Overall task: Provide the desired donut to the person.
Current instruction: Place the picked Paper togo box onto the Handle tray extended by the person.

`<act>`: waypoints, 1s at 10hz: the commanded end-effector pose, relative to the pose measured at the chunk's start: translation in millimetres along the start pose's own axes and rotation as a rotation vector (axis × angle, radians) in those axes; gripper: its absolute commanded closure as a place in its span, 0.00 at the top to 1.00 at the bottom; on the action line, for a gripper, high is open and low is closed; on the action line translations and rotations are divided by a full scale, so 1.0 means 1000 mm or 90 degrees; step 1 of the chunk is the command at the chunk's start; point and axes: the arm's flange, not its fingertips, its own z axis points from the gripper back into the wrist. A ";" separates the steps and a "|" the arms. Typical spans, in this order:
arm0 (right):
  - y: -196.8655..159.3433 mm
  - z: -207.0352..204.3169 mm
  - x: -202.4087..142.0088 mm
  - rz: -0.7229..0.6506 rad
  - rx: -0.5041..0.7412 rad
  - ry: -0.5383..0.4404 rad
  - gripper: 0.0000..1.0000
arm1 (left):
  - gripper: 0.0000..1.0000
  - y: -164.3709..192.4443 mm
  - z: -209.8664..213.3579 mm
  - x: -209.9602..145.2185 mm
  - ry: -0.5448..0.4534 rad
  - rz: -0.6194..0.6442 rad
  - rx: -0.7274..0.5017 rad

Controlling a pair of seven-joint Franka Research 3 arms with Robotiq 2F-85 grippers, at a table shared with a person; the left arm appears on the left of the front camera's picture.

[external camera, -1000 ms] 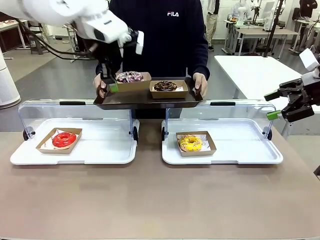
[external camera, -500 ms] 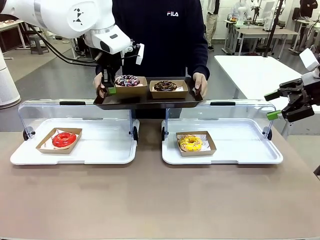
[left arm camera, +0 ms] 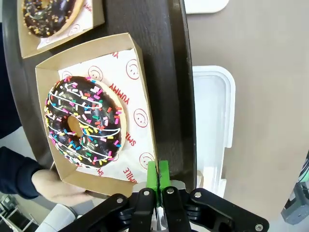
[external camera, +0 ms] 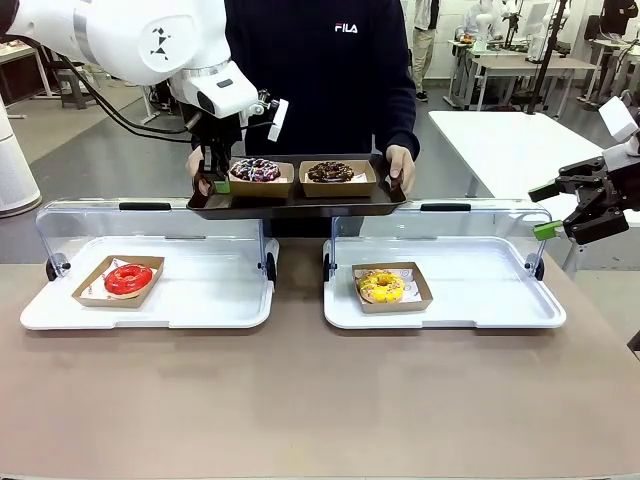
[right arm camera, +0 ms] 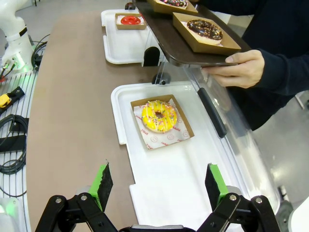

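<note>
Robotics lab, rows of work tables (external camera: 520,150), cabled floor, grey flooring

Front camera faces the person (external camera: 330,70) across the table; both wrist cameras look down, sharing the tray (external camera: 300,200)

White arm (external camera: 120,40) with black cables; black hand (external camera: 217,183), 2 green pads.

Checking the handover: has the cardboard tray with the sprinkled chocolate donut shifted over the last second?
Yes. The cardboard tray with the sprinkled chocolate donut came down and slightly left, now level beside the plain chocolate donut's tray on the dark serving tray.
</note>
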 end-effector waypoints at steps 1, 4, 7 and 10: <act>0.000 -0.002 0.000 0.004 -0.001 -0.014 1.00 | 0.01 0.002 -0.010 -0.004 -0.004 -0.022 0.016; 0.000 -0.002 0.000 0.004 -0.001 -0.014 1.00 | 0.01 0.001 -0.016 -0.001 -0.018 -0.020 0.004; 0.000 -0.002 0.000 0.004 -0.001 -0.014 1.00 | 1.00 0.002 -0.009 -0.002 -0.029 -0.019 -0.001; 0.000 -0.002 0.000 0.004 -0.001 -0.014 1.00 | 1.00 0.001 -0.006 -0.003 -0.040 -0.018 -0.005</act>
